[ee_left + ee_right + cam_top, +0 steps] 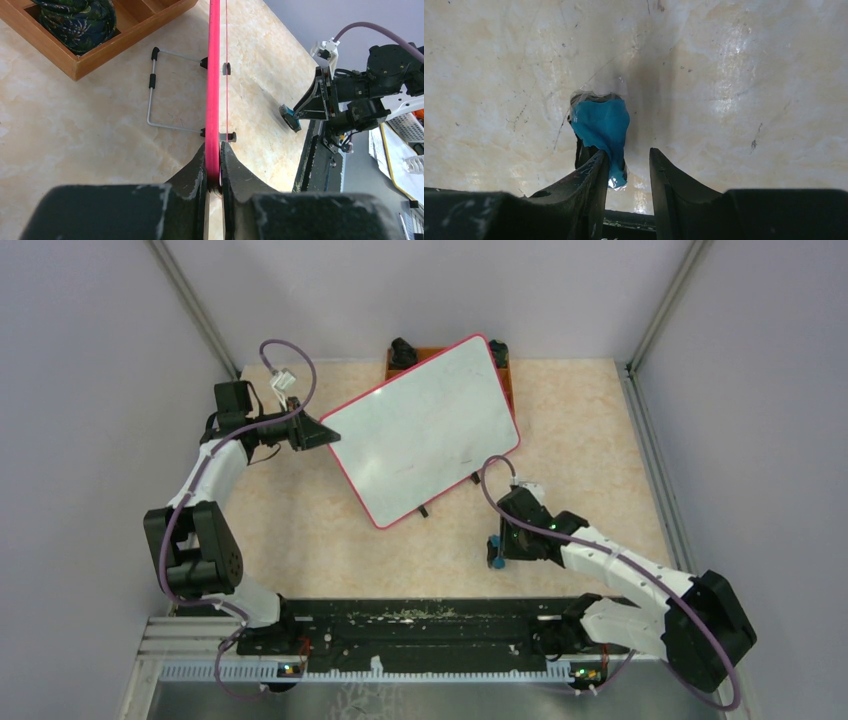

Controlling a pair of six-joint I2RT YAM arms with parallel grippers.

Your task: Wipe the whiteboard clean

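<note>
Red-rimmed whiteboard [425, 425], pinched at its edge by the left gripper [214, 150], could topple if released abruptly; right gripper [626, 152] stands spread beside the eraser [600, 122].

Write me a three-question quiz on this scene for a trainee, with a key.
1. True or false: the left claw is shut on the red rim of the whiteboard.
2. Pick one. The blue eraser is: A) lying on the table beside the right claw; B) lying on the whiteboard; C) clamped in the left claw.
3. Fill in: the right claw's jaws stand ____.

Key: 1 true; 2 A; 3 open.
</note>
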